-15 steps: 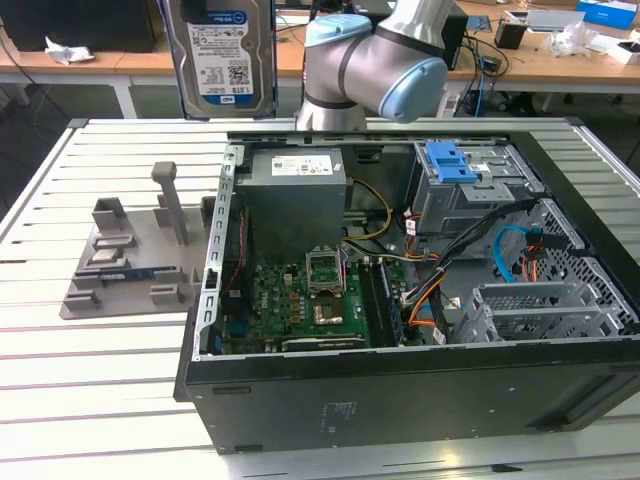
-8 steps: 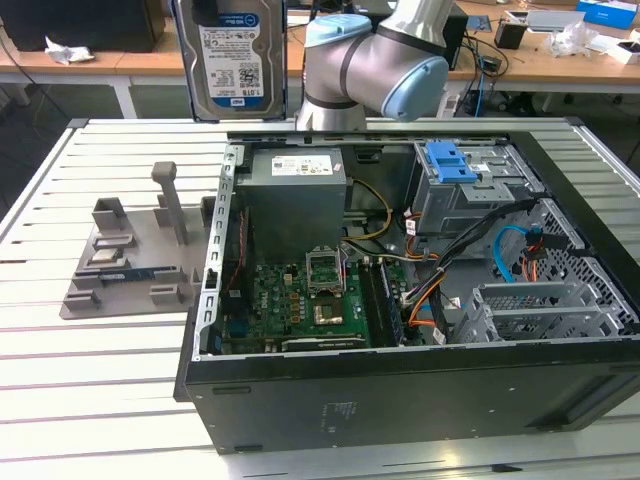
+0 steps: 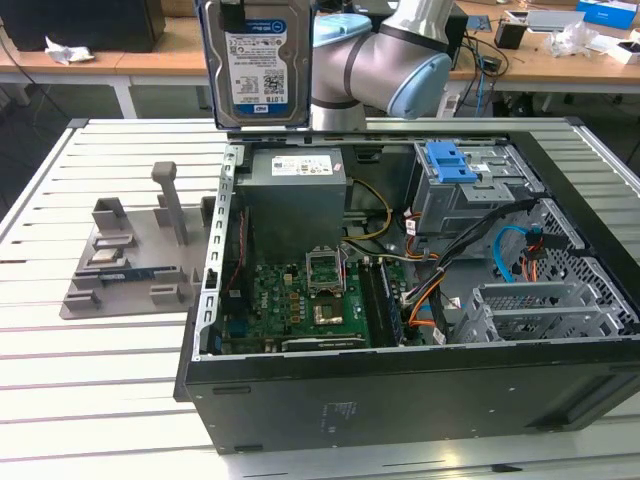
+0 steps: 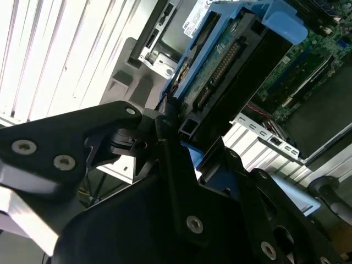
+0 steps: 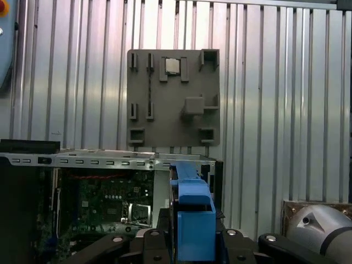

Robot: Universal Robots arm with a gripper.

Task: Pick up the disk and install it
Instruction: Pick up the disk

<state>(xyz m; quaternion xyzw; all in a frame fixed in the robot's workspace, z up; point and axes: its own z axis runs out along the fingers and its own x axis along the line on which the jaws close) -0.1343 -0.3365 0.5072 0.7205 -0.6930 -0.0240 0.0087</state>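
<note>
Hanging upright above the computer case [image 3: 400,400], the disk [image 3: 258,65] is pinched edgewise by the pincer [image 5: 193,231]; arm [image 3: 385,65] bent behind.

blue-framed disk [image 3: 256,62] upright, aloft

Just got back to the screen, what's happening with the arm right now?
The arm's gripper is clamped on the disk, holding it upright in the air over the open computer case. It is not yet in any bay. The grey tray sits on the table at the exterior view's left.
</note>
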